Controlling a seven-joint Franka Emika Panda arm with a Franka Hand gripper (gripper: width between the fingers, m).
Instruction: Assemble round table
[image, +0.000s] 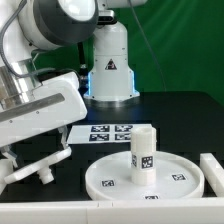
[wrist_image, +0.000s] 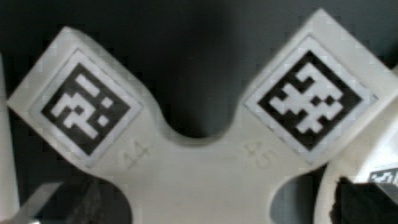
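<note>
The post (image: 143, 157) stands upright on the round disc (image: 175, 166), apparently seated; the gripper (image: 35, 168), spread wide and empty, hangs over the cross-shaped base (wrist_image: 196, 165), likely lining up a grasp.

the round disc (image: 150, 178) looks like smooth white plastic with a dull sheen, and the post (image: 143, 155) on it has the same finish. behind the disc the table top (image: 190, 115) is matt black, and the marker board (image: 108, 131) lying there looks flat and paper-like. beside the disc the arm's shell (image: 40, 105) is glossy white plastic. the cross-shaped base (wrist_image: 196, 160) seems faintly grainy white plastic, though the wrist view is blurred.
</note>
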